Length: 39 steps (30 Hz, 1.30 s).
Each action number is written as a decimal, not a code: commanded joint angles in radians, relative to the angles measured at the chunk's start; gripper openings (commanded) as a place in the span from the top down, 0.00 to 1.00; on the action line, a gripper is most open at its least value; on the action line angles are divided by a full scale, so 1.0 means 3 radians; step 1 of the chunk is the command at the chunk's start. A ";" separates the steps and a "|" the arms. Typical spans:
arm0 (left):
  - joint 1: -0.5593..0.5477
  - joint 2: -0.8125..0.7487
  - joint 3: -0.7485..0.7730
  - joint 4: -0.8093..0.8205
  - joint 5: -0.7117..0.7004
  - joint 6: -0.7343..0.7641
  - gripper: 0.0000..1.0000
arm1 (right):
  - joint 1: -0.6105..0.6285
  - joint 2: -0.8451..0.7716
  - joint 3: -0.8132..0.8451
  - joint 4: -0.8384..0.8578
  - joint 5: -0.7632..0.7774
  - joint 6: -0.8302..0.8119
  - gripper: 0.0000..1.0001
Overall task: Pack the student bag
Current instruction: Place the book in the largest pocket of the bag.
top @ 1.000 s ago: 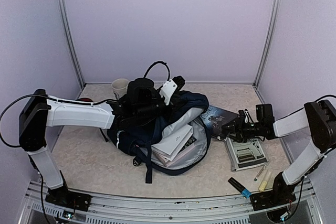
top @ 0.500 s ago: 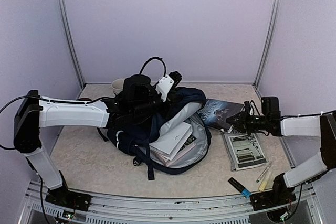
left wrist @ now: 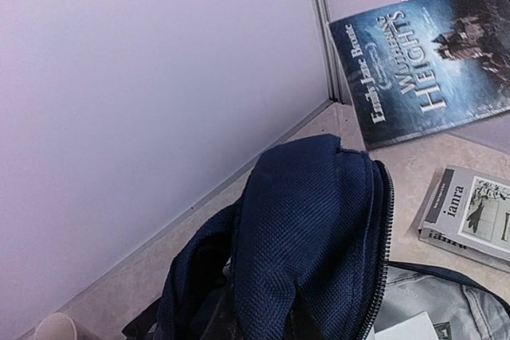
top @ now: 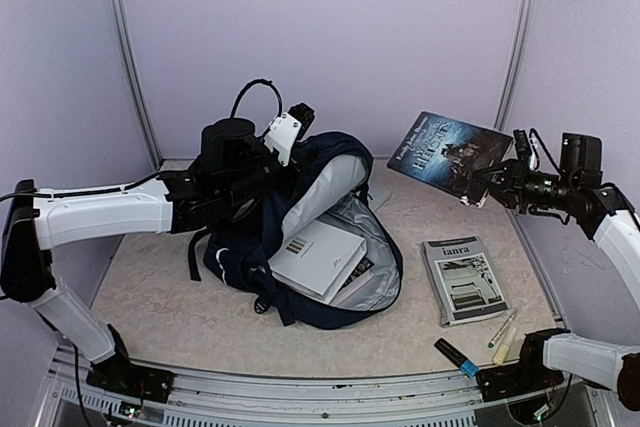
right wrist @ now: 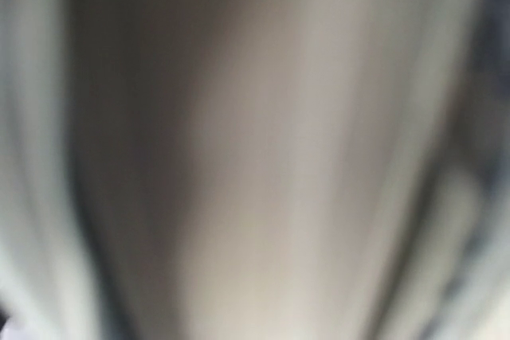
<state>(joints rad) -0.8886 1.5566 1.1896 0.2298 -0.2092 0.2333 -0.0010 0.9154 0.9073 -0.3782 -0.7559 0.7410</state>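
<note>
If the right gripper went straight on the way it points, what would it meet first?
The right gripper points toward the left arm, Wuthering Heights book leading; probably the student bag's raised flap, held up by the left gripper, comes first. Depth unclear; it might pass above.

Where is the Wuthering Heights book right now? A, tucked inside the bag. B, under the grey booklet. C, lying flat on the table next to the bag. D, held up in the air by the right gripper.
D: the Wuthering Heights book hangs above the table, clamped at its corner by the right gripper, clear of the student bag and the grey booklet.
</note>
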 commanded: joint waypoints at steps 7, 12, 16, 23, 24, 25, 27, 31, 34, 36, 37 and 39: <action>0.0022 -0.0095 0.0129 0.0036 -0.0192 -0.0008 1.00 | 0.0885 -0.0119 -0.0203 -0.0334 -0.0773 0.0072 1.00; -0.0077 -0.0125 0.0133 0.0041 -0.0235 0.0036 1.00 | 0.1497 -0.0027 -0.0722 0.0918 -0.0665 0.0871 1.00; -0.0139 -0.0191 0.0123 0.0038 -0.0293 0.0025 1.00 | 0.1706 0.0382 -0.0713 0.0920 -0.0380 0.0752 1.00; -0.0423 -0.0377 0.0096 0.0045 -0.0317 0.0089 1.00 | 0.1825 0.0920 -0.0824 0.1868 0.0059 0.1212 1.00; -0.0462 -0.0411 0.0091 0.0070 -0.0311 0.0092 1.00 | 0.1858 0.1002 -0.0828 0.2013 0.0150 0.1261 1.00; -0.0501 -0.0432 0.0093 0.0089 -0.0307 0.0096 1.00 | 0.1909 0.1096 -0.0809 0.2074 0.0271 0.1278 1.00; -0.0562 -0.0465 0.0115 0.0122 -0.0279 0.0101 1.00 | 0.2032 0.1294 -0.0685 0.2113 0.0570 0.1247 1.00; -0.0657 -0.0484 0.0206 0.0160 -0.0268 0.0175 1.00 | 0.2322 0.1724 -0.0308 0.2179 0.0872 0.1165 0.99; -0.0678 -0.0474 0.0290 0.0219 -0.0249 0.0218 1.00 | 0.2497 0.1972 -0.0141 0.2341 0.1043 0.1262 0.97; -0.0688 -0.0455 0.0325 0.0243 -0.0197 0.0217 1.00 | 0.2573 0.2146 -0.0077 0.2526 0.1081 0.1350 0.97; -0.0692 -0.0448 0.0331 0.0254 -0.0177 0.0204 1.00 | 0.2606 0.2247 -0.0025 0.2572 0.1120 0.1371 0.93; -0.0691 -0.0448 0.0309 0.0273 -0.0172 0.0176 1.00 | 0.2682 0.2382 0.0118 0.2545 0.1239 0.1325 0.80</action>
<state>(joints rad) -1.0794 1.4620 1.2152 0.1535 -0.2996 0.2806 0.7677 1.5665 0.8585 0.2741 -0.5056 1.1488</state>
